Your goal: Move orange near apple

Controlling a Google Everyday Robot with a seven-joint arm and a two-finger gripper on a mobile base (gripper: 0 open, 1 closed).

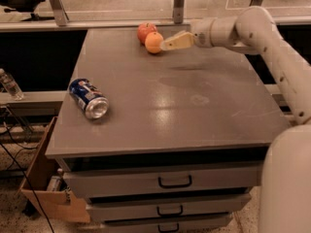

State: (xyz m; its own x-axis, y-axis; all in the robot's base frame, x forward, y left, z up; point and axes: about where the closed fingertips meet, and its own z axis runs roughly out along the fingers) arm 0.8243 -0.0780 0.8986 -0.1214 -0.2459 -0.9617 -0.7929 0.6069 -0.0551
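Observation:
The orange (154, 42) rests on the grey table (194, 106) near its back edge, touching or almost touching the red apple (144, 31) just behind and left of it. My gripper (167, 43) is right beside the orange on its right, slightly above the table top, open and holding nothing. Its pale yellow fingers (179, 40) point left at the orange. The arm (252, 28) reaches in from the right.
A blue soda can (89, 98) lies on its side at the table's left. The table has drawers (175, 181) in front. A cardboard box (41, 178) sits on the floor at the left, with a plastic bottle (9, 84) on a ledge.

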